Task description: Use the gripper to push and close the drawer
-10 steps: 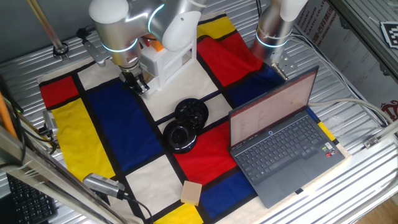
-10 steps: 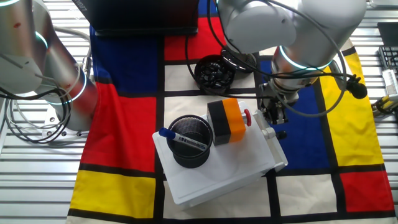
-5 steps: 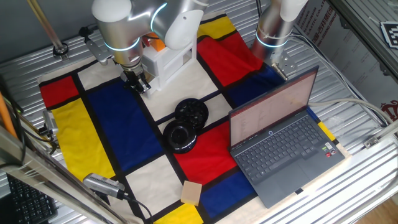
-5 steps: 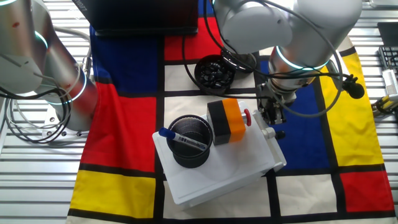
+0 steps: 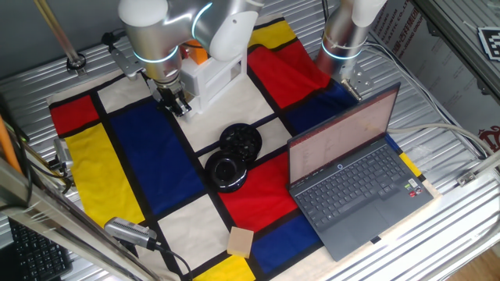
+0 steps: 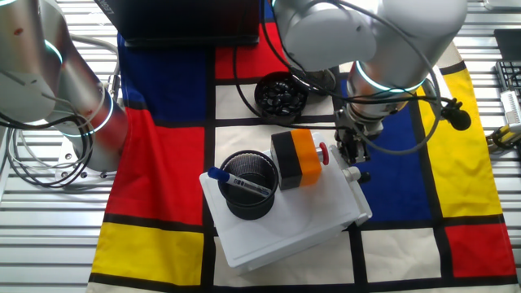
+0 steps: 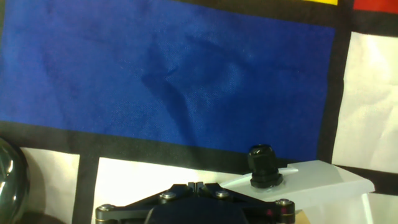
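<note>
The white cabinet [image 6: 281,207] stands on the patchwork cloth with its drawer [image 6: 358,195] almost flush with the cabinet's front. My gripper [image 6: 352,153] is shut and empty, its black fingers pressed against the drawer front beside a small black knob [image 7: 263,165]. In one fixed view my gripper [image 5: 176,103] sits at the cabinet's [image 5: 211,78] left face. The hand view shows the fingertips [image 7: 196,184] closed together and the white drawer edge [image 7: 311,177] at lower right.
A black pen cup [image 6: 248,195] and an orange-black box [image 6: 295,159] sit on the cabinet. Two black round dishes [image 5: 233,156], a laptop [image 5: 355,176], a tan block [image 5: 241,240] and a second silver arm [image 5: 348,39] are around.
My gripper has moved slightly toward the cabinet, and the drawer has slid further in.
</note>
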### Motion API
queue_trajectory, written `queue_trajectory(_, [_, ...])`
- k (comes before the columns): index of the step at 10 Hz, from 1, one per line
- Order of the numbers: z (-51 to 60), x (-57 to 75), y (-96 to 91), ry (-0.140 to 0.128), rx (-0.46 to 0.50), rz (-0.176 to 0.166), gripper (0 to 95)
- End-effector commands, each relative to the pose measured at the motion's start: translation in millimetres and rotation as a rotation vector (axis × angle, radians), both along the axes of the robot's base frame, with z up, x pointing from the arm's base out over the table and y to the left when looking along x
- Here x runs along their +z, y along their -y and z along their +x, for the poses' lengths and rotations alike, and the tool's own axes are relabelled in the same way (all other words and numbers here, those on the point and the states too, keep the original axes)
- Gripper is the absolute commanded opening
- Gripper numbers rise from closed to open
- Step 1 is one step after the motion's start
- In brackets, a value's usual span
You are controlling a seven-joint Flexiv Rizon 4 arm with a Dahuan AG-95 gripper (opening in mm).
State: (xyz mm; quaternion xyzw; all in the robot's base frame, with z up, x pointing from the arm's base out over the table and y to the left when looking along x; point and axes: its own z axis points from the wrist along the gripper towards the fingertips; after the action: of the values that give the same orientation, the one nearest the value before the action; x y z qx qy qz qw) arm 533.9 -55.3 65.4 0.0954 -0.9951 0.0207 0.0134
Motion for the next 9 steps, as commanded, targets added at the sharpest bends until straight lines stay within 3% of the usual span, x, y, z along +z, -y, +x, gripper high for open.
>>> queue_trajectory(1, [-0.9, -0.1, 0.3, -0.003, -0.002, -0.001, 0.0])
queue_trajectory(9, [-12.7, -0.6, 1.5, -0.003, -0.006, -0.008, 0.0])
